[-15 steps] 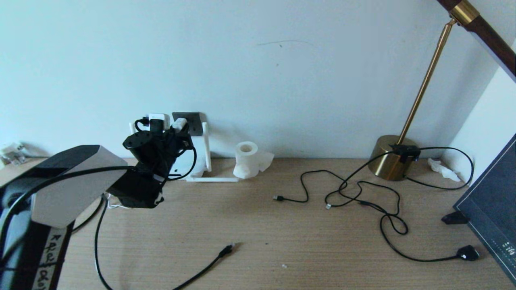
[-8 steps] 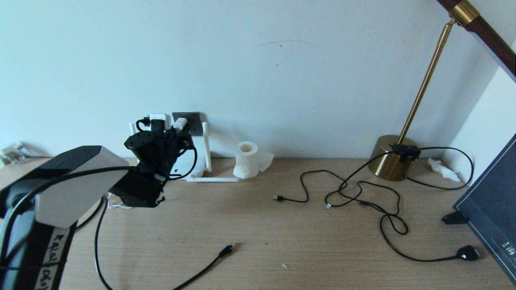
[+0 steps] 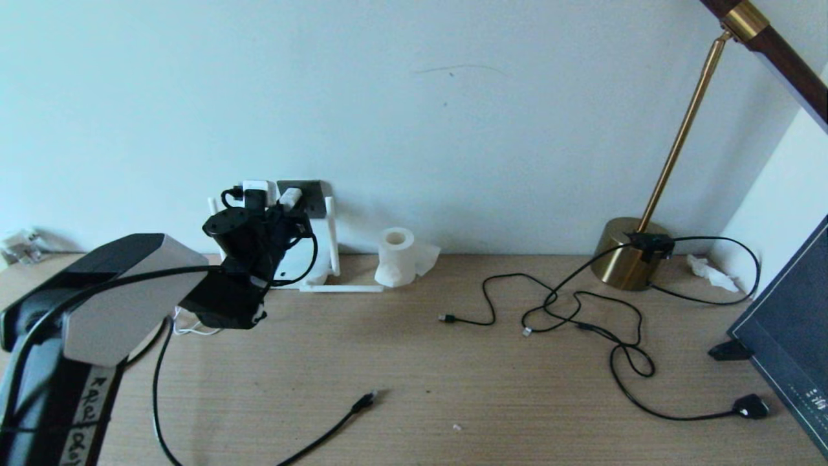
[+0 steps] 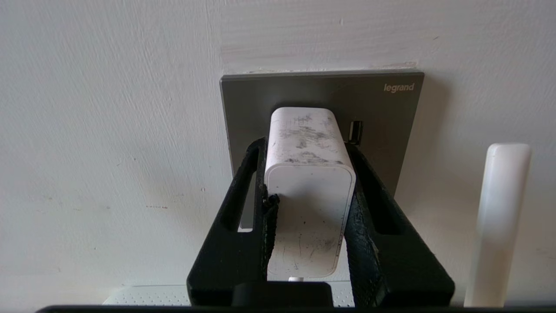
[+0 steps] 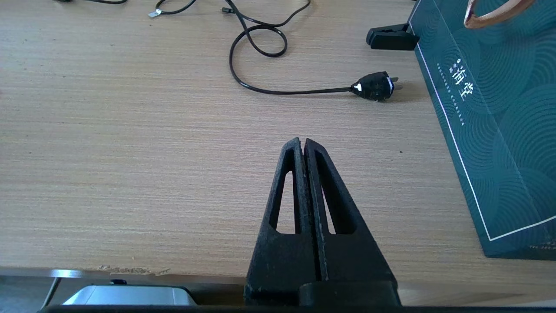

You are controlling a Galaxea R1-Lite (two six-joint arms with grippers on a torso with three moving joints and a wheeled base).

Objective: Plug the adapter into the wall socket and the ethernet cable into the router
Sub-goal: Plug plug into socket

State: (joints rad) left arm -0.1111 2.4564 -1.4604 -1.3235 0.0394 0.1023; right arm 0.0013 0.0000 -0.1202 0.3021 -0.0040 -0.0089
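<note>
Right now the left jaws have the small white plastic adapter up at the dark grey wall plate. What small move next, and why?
Probably a short, straight push toward the wall. The left gripper clamps the small white plastic adapter squarely in front of the dark grey square wall socket, its far end at the plate, but whether it is fully seated cannot be told. Hold the grip until it stops.

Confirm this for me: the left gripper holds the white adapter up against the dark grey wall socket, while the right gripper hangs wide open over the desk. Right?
Not quite. The right gripper is shut, its fingers pressed together with nothing between them, as the right wrist view shows. The rest stands: the left gripper holds the adapter against the wall socket.
</note>
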